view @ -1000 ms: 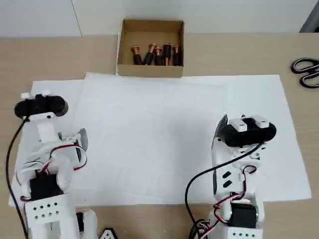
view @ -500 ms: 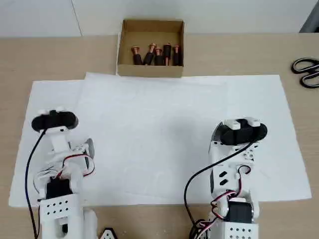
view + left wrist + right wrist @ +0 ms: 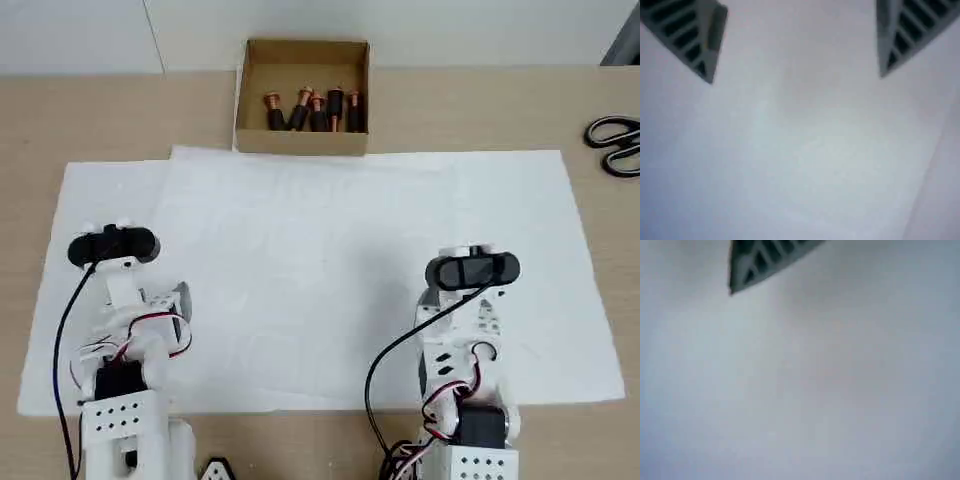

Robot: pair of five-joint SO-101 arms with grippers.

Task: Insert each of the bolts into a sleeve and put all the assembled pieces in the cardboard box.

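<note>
Paper sheet [image 3: 330,270] spans mid-frame. Risk: the jaws hang low over it and could snag and wrinkle it. Cardboard box [image 3: 240,95], upper centre, holds five assembled pieces [image 3: 315,108], well apart from both grippers at the bottom edge. Left gripper [image 3: 795,77]: jaws wide, empty. Right gripper [image 3: 747,275]: opening cannot be told. Task looks complete.

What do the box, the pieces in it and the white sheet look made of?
Cardboard box: plain brown card, matte, folded walls. Assembled pieces: dark matte sleeves, perhaps plastic or rubber; copper-coloured bolt heads, likely metal. White sheet: thin paper or similar, faintly creased, matte.
</note>
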